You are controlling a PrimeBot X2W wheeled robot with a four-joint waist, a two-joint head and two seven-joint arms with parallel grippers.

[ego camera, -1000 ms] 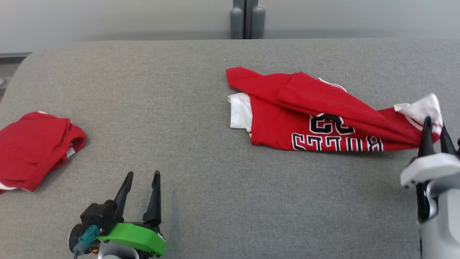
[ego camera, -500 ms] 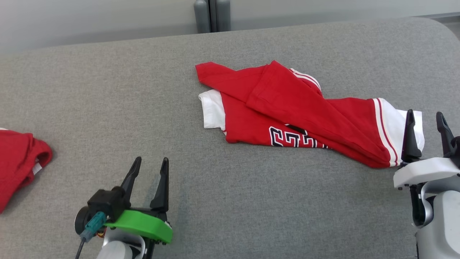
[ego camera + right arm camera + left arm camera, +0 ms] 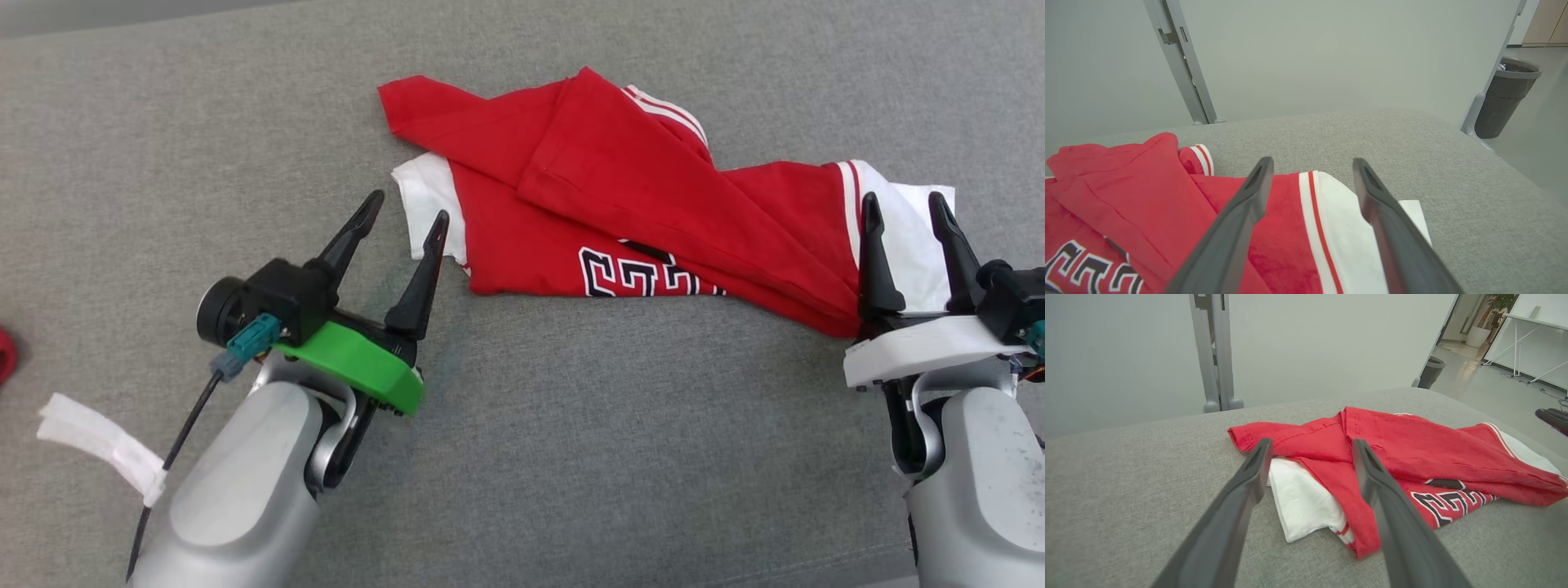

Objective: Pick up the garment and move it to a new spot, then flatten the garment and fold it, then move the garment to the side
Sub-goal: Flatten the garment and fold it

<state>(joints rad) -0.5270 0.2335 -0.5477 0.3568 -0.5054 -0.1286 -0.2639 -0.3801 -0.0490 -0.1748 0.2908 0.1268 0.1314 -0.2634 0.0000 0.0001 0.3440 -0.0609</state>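
Nearest me, the left fingers stand wide apart and empty, tips just beside a white sleeve of the red shirt. The right fingers, equally spread, grip nothing over its other white end. It lies crumpled on the gray counter.

unreadable black lettering on garment

an office, going by partition wall and waste bin.
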